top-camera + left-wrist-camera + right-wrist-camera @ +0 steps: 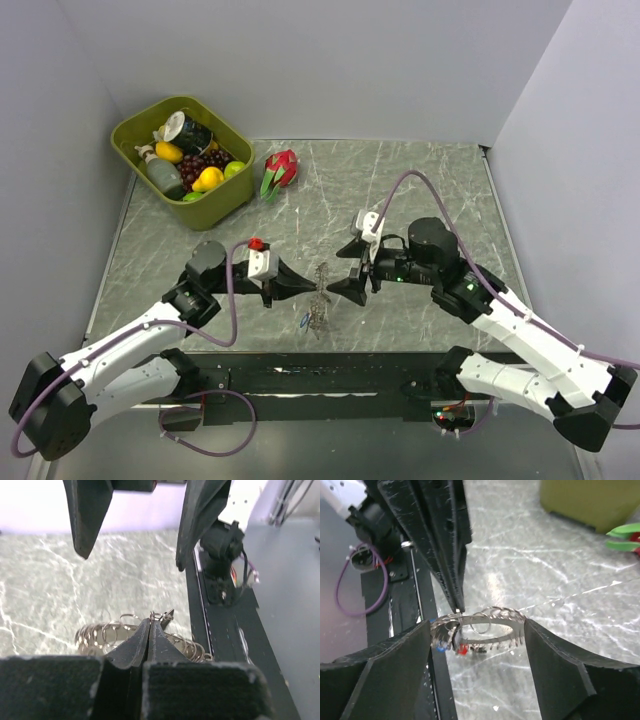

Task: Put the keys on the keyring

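The keyring [319,295] is a thin metal ring fringed with small rings, held off the table. My left gripper [311,287] is shut on one small ring at its edge; in the left wrist view the shut fingertips [150,623] pinch it, with the keyring [107,634] spreading to both sides. My right gripper [343,269] is open, its jaws above and just short of the keyring [492,630] without touching it. Keys with a blue tag [439,649] and a red tag [462,650] hang under the ring's left part. The blue tag [305,321] also shows from above.
A green bin [226,205] of toy fruit and a bottle stands at the back left. A red dragon fruit toy [281,170] lies beside it. A black strip [300,365] runs along the table's near edge. Grey walls close in both sides.
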Robot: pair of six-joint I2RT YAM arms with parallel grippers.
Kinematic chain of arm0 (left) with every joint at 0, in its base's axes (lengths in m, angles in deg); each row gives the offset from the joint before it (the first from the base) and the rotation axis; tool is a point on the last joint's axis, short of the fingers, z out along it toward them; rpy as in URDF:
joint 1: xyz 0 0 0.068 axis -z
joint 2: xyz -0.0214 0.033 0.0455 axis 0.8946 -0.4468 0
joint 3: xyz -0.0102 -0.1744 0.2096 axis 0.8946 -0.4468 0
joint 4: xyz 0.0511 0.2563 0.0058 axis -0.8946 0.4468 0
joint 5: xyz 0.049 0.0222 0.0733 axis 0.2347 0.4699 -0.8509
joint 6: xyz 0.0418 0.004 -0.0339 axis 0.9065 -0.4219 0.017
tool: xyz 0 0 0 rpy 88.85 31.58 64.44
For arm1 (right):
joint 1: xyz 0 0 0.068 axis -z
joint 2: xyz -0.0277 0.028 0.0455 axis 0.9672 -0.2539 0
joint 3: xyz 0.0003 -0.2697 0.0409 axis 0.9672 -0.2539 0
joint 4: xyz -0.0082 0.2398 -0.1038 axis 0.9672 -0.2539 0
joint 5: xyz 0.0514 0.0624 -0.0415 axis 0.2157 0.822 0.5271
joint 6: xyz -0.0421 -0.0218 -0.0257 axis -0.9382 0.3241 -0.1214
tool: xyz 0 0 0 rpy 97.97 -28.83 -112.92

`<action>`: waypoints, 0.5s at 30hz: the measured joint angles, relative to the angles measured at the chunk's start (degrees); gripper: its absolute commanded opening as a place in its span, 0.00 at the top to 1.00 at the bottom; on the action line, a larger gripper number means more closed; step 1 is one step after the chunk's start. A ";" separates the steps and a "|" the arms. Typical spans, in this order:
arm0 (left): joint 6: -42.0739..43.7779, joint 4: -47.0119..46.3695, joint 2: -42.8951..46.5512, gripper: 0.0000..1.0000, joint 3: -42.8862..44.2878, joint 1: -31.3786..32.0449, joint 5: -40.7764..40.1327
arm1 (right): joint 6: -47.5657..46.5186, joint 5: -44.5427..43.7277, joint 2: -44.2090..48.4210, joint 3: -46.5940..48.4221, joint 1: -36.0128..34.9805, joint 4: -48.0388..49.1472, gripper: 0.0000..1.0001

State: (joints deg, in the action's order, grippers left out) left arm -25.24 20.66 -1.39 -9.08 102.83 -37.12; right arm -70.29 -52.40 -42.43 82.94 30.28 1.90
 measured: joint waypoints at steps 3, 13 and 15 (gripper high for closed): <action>-3.54 -7.10 0.83 0.99 -2.67 -0.02 -1.25 | 0.68 1.16 -0.15 -0.09 1.22 0.85 0.12; -8.46 -21.03 0.81 0.99 -5.09 -0.02 -1.40 | 1.77 7.87 -0.35 -0.57 2.67 1.49 0.05; -8.41 -21.53 0.87 0.99 -5.09 -0.02 -1.42 | 1.53 9.46 -0.70 -0.55 2.69 1.49 0.07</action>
State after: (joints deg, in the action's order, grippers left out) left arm -33.66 -0.87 -0.52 -14.18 102.81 -38.54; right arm -68.76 -42.94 -43.12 82.40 32.97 3.39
